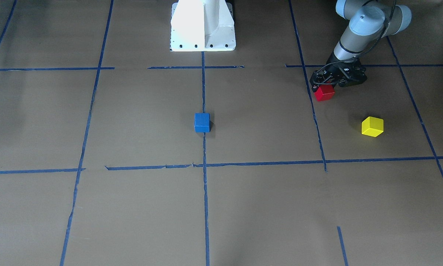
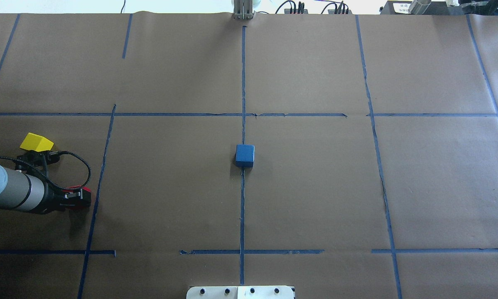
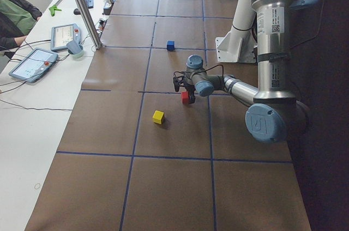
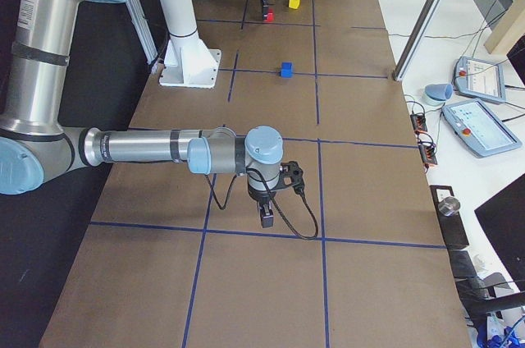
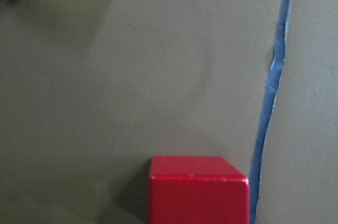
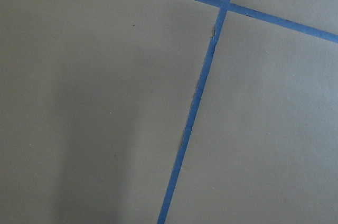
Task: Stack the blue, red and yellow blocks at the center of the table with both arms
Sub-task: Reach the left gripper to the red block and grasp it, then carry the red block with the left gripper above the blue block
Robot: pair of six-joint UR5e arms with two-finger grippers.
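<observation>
The blue block sits on the tape line at the table's center, also in the overhead view. My left gripper is closing on the red block, low over the table near a tape line. The block touches the paper. The red block fills the bottom of the left wrist view. The yellow block lies apart from it, farther from the robot's base, also in the overhead view. My right gripper shows only in the exterior right view, well above the table. I cannot tell if it is open.
The white robot base stands at the table's edge on the robot's side. Blue tape lines split the brown paper into squares. A side bench with tablets and a metal pole lies beyond the far edge.
</observation>
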